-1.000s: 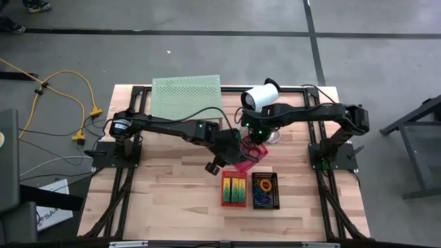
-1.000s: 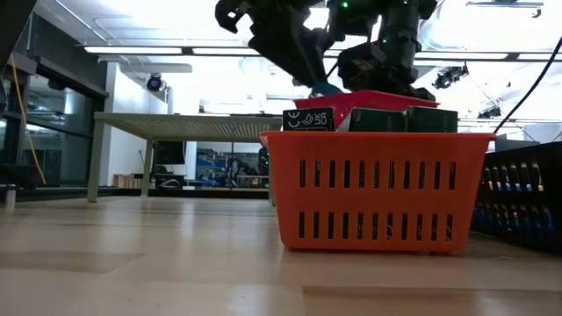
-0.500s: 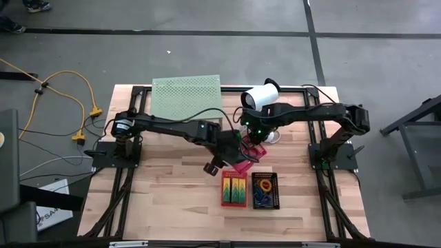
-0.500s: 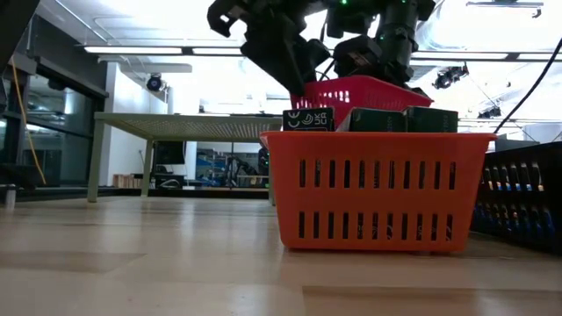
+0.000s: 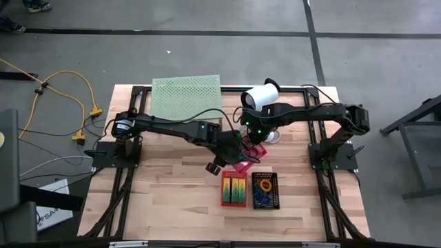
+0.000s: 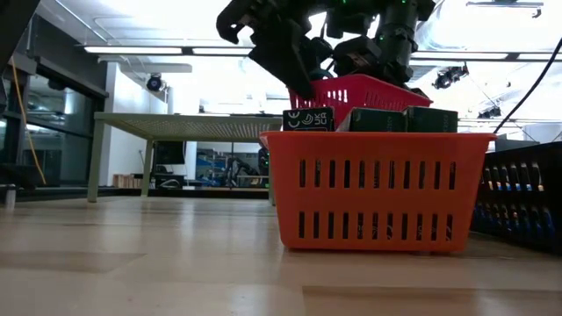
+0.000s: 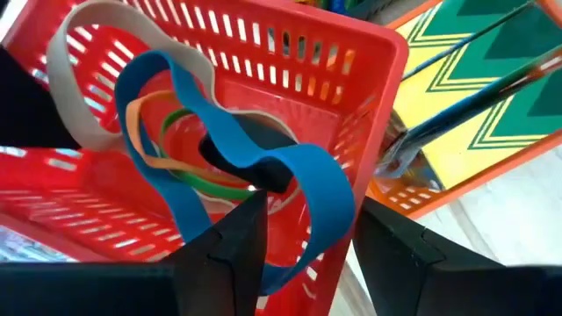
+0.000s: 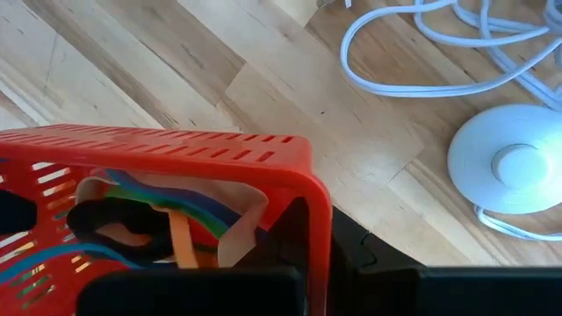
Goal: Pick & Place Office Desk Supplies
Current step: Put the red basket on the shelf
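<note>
In the low view's foreground sits the orange-red mesh basket (image 6: 378,189) holding flat green packs (image 6: 404,119). Behind and above it, upper centre, the pink-red basket (image 6: 369,89) hangs tilted off the table (light, stiff plastic, I judge). The right gripper (image 8: 303,254) is clenched on its corner rim. The left gripper (image 7: 303,233), fingers parted around the blue rubber band (image 7: 263,171), reaches inside; soft and stretchy, the band is best pinched across its strip.
</note>
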Robot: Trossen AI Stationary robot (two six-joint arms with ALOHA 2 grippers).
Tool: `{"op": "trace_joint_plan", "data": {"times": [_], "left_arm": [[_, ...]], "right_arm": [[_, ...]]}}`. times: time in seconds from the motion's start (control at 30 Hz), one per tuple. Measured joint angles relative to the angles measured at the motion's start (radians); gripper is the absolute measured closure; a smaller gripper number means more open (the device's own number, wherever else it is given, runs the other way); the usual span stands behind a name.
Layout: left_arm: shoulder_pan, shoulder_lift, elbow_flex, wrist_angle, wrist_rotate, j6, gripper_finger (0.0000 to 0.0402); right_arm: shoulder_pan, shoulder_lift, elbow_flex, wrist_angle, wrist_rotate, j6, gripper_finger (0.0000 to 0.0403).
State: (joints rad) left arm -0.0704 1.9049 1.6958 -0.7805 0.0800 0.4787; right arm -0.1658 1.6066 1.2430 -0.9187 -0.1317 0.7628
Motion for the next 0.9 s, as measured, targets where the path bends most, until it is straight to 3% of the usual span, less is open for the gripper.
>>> {"op": "trace_joint_plan", "data": {"times": [0.9], "left_arm": [[-0.020,0.005,0.000,-0.039,-0.003,-0.021,0.0250]], "right_arm": [[0.002,0.000,0.000,0.024,-0.051,0.001,0.0400]]}}
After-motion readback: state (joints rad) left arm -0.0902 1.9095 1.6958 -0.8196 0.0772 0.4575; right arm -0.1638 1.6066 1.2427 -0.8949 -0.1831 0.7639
